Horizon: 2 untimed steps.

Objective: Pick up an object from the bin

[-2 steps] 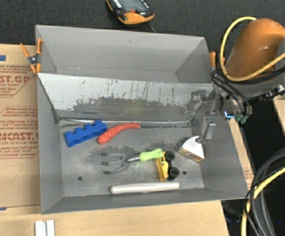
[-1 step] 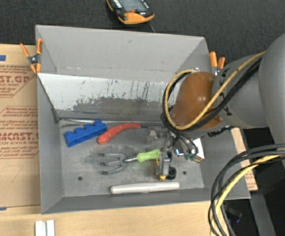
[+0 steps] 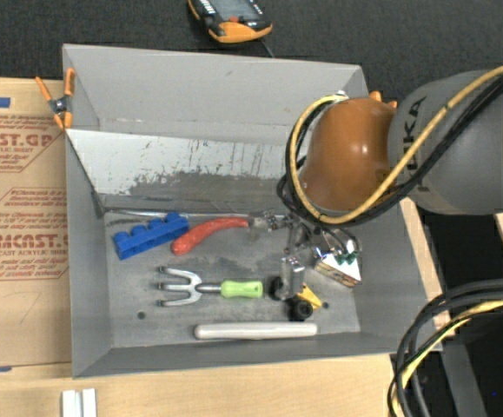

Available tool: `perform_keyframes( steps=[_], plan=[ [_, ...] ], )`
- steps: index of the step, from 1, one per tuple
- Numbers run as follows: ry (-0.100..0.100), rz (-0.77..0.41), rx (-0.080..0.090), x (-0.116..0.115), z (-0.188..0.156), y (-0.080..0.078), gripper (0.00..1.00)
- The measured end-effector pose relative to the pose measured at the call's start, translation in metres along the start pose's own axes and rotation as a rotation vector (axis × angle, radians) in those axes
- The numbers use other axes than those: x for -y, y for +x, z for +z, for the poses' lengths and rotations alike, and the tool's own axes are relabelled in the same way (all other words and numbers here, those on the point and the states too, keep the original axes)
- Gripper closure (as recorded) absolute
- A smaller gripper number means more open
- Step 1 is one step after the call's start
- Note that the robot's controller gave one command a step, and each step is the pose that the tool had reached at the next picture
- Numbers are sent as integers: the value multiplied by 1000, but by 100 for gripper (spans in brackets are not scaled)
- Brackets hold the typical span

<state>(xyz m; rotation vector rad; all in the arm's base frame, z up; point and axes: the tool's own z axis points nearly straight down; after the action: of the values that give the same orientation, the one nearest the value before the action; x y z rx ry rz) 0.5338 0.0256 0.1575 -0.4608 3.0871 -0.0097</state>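
Gripper [image 3: 294, 272] sits low on the right of the bin [image 3: 216, 94] floor, betw. the green-handled hand fork [image 3: 206, 287] and a small black-yellow piece [image 3: 301, 304], prob. lining up a grab. Open or closed: can't tell. White rod [image 3: 255, 329] lies apart, near the front wall.

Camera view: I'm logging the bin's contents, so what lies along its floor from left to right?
Blue toothed plastic block, red-orange curved piece, small black-and-yellow part, small white-and-brown box.
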Motion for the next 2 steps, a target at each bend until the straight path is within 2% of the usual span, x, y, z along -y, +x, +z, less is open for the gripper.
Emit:
perform_keyframes(
  steps=[1, 2],
  plan=[
    [-13, -7, -25, -46, 58, -9, 0],
    [2, -139, 9, -52, 85, 0, 0]
  ],
)
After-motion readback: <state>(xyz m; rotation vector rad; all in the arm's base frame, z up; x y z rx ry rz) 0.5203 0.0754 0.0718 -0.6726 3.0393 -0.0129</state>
